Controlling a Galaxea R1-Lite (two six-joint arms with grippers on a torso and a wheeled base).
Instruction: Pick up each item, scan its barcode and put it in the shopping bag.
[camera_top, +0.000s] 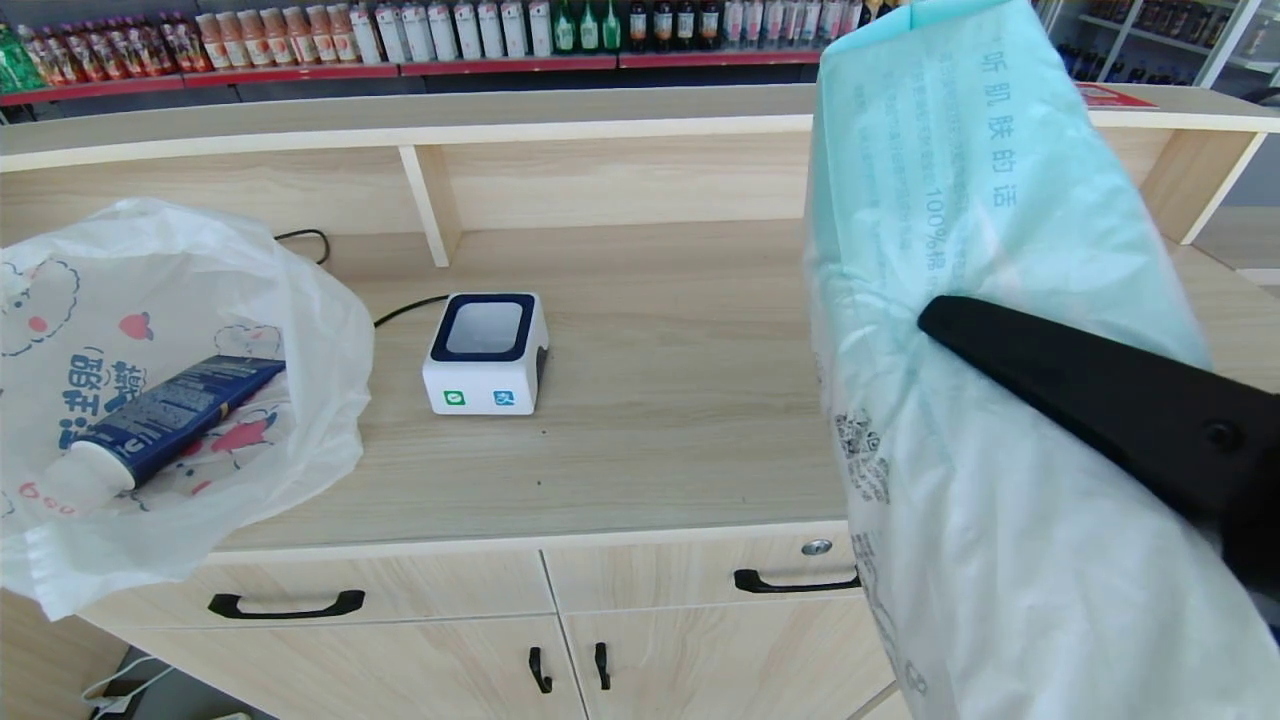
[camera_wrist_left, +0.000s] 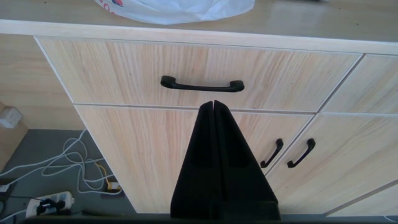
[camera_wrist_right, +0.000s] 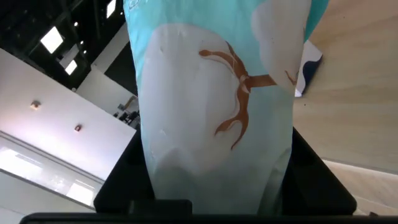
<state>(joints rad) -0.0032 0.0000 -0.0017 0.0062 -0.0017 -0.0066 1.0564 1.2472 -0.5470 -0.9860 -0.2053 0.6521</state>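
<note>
1. My right gripper (camera_wrist_right: 214, 155) pinches the soft teal-and-white pack (camera_top: 1000, 250) between its two fingers, high above the right part of the counter (camera_top: 680, 440) and well apart from the scanner (camera_top: 486, 352). The wrapper looks slick and squashy; I judge a fast swing could let it slide out of the pinch.
2. The pack hides much of my head view. I may misjudge the approach and knock the scanner or tug its cable (camera_top: 405, 310).
3. A code print (camera_top: 862, 455) shows on the side facing the head camera, not the scanner window. Without turning the pack, the scan could fail.
4. The shopping bag (camera_top: 300, 290) lies slumped at the counter's left edge, a blue tube (camera_top: 175, 405) in its mouth. A bulky pack may catch the rim and push the bag off.
5. My left gripper (camera_wrist_left: 214, 109), fingers pressed together, hangs well above the height of the counter top, clear of the drawer handles.
</note>
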